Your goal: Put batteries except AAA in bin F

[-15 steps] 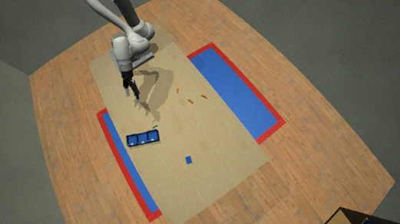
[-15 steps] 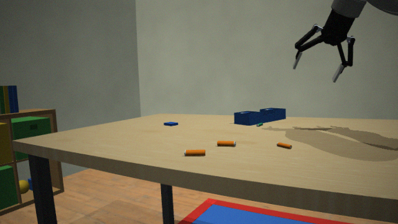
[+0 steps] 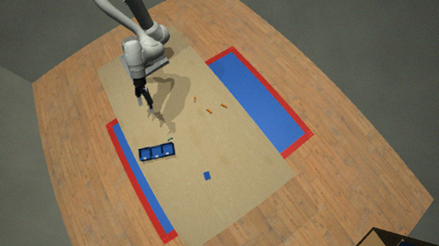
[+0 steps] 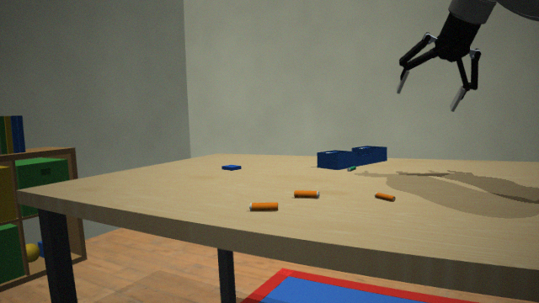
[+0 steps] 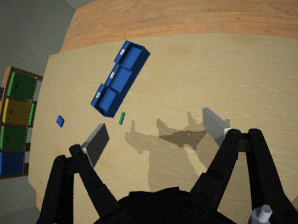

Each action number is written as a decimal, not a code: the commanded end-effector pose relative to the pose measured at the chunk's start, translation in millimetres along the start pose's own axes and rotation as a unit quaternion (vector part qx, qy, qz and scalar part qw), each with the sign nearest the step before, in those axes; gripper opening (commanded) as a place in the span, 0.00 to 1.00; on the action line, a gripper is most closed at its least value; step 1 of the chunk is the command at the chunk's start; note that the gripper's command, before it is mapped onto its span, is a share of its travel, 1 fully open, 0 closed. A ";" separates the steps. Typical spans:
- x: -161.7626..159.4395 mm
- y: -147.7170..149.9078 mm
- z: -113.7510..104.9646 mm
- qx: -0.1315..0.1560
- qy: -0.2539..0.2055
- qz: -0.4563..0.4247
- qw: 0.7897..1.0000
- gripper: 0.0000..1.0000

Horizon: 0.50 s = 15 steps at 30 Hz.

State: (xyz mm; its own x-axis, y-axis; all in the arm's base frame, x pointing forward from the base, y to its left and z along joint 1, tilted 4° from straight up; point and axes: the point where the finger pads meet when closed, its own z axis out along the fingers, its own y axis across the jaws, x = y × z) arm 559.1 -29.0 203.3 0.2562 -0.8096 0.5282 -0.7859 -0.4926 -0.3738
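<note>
Three orange batteries lie on the wooden table: one [image 3: 194, 99] [image 4: 385, 196], one [image 3: 209, 111] [image 4: 306, 194] and one [image 3: 223, 105] [image 4: 264, 206]. A small green battery [image 3: 170, 139] [image 4: 351, 168] [image 5: 121, 119] lies just beside a row of three joined blue bins [image 3: 156, 152] [image 4: 352, 156] [image 5: 120, 78]. The bins' letters are too small to read. My gripper [image 3: 145, 102] [image 4: 429, 89] [image 5: 154, 124] is open and empty, high above the table, away from the bins and batteries.
A small flat blue block [image 3: 207, 176] [image 4: 231, 167] [image 5: 60, 121] lies apart on the table. Blue mats with red borders [image 3: 258, 96] lie on the floor on both sides. A shelf with coloured boxes [image 4: 25, 202] stands beyond the table.
</note>
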 end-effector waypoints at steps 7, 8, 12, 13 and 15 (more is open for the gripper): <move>9.4 -6.6 -15.9 0.000 0.000 0.000 1.000 0.15; 2.8 -4.6 -20.6 0.000 -0.012 -0.022 1.000 0.15; -4.2 11.8 -17.5 -0.037 -0.026 -0.100 0.994 0.15; -7.9 15.0 -20.0 -0.040 -0.031 -0.114 0.992 0.15; -12.0 18.1 -22.7 -0.048 -0.040 -0.141 0.988 0.15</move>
State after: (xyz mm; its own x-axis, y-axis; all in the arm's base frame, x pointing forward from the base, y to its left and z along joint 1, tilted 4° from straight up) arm 538.2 -26.4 208.3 0.4054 -0.7226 0.5599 -0.7602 -0.6067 -0.2326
